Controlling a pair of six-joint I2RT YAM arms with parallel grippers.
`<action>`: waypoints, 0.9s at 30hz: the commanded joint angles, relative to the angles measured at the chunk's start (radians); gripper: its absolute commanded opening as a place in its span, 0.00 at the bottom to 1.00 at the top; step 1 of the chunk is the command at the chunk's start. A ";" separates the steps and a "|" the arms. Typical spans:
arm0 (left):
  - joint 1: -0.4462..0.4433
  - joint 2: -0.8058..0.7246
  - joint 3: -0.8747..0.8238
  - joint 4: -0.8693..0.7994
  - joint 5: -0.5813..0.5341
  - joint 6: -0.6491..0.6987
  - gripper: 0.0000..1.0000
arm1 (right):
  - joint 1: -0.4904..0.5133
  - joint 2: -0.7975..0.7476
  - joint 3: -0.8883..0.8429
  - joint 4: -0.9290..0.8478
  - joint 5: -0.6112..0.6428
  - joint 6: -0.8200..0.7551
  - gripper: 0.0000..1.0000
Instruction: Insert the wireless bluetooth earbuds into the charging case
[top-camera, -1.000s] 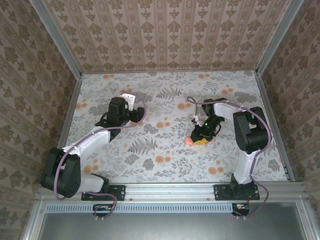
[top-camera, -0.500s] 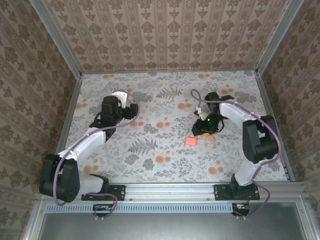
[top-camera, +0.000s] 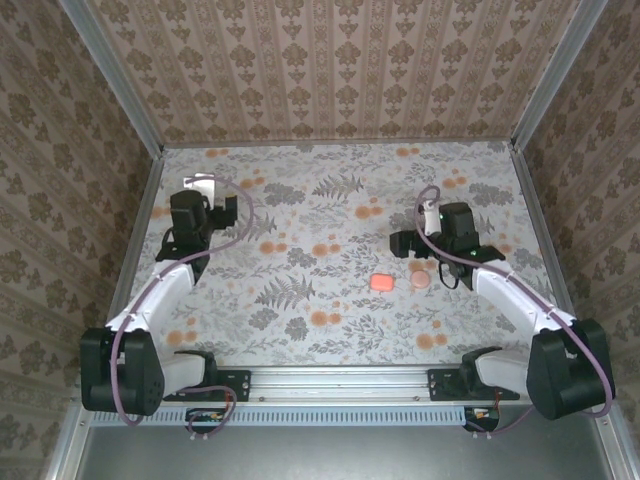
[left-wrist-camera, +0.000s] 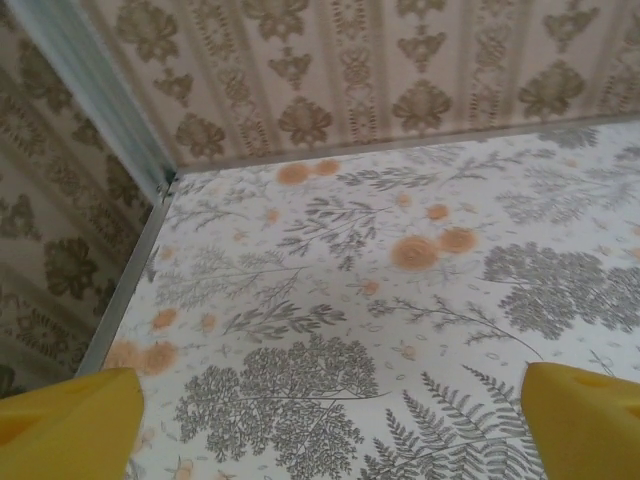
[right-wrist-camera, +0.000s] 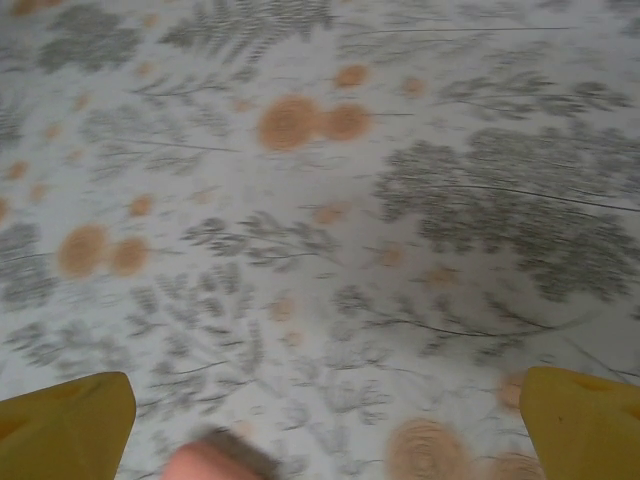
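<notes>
Both spread wide, left pincer (left-wrist-camera: 325, 420), right pincer (right-wrist-camera: 325, 422), coral-pink rounded-rectangle charging case (top-camera: 381, 282) lying flat

Your table (top-camera: 330, 200) carries a pale covering printed with grey ferns and orange blotches, with metal rails (top-camera: 140, 245) along its left, right and far edges. A little right of the middle, somewhat toward the near edge, you have the coral-pink charging case (top-camera: 381, 282) lying flat. Just beside it, toward the right edge and slightly apart, lies a round pale-pink disc (top-camera: 420, 279).
</notes>
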 joint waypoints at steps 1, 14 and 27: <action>0.019 0.006 -0.062 0.098 -0.016 0.023 1.00 | -0.022 -0.045 -0.070 0.202 0.193 0.000 1.00; 0.036 0.031 -0.287 0.389 0.015 0.048 1.00 | -0.095 -0.219 -0.346 0.494 0.303 -0.100 1.00; 0.036 0.216 -0.407 0.735 0.050 0.053 1.00 | -0.139 -0.160 -0.392 0.650 0.237 -0.137 1.00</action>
